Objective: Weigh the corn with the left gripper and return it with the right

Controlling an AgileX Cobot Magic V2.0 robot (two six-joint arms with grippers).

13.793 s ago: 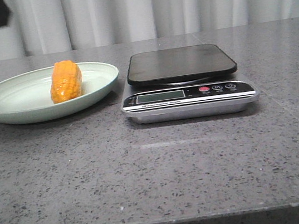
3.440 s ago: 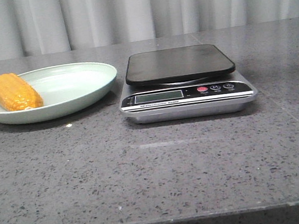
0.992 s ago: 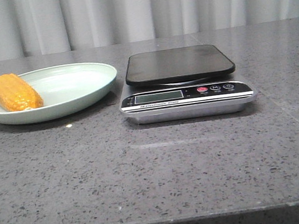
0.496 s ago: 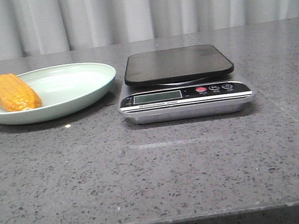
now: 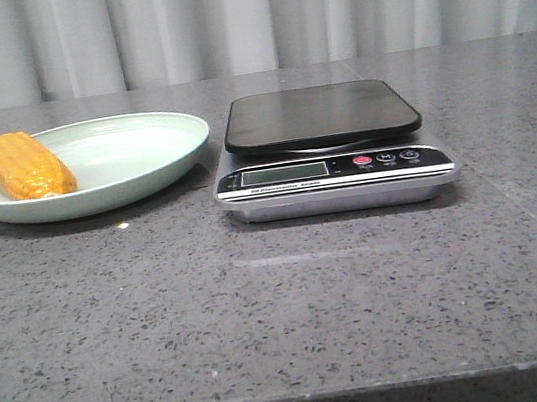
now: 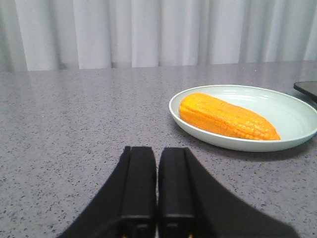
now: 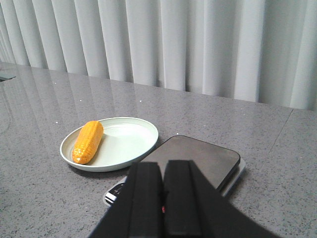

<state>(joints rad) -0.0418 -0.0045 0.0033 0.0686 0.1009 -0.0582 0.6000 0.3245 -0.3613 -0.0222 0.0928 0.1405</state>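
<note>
Corn (image 5: 27, 165) hugs the plate (image 5: 133, 171) rim; with left gripper (image 6: 158, 186) and right gripper (image 7: 164, 198) pressed together, we probably risk tipping the plate.

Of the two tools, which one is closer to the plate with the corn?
The left tool. Its camera shows the plate and corn large and close, whereas the right tool sees them small, from high above the scale.

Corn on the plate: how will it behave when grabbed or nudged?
The corn looks rounded and tapered, so a nudge would probably roll it along the plate's dish. Its glossy, bumpy kernel surface may slip in a pinch. It keeps its shape lying there, so it is likely stiff.
</note>
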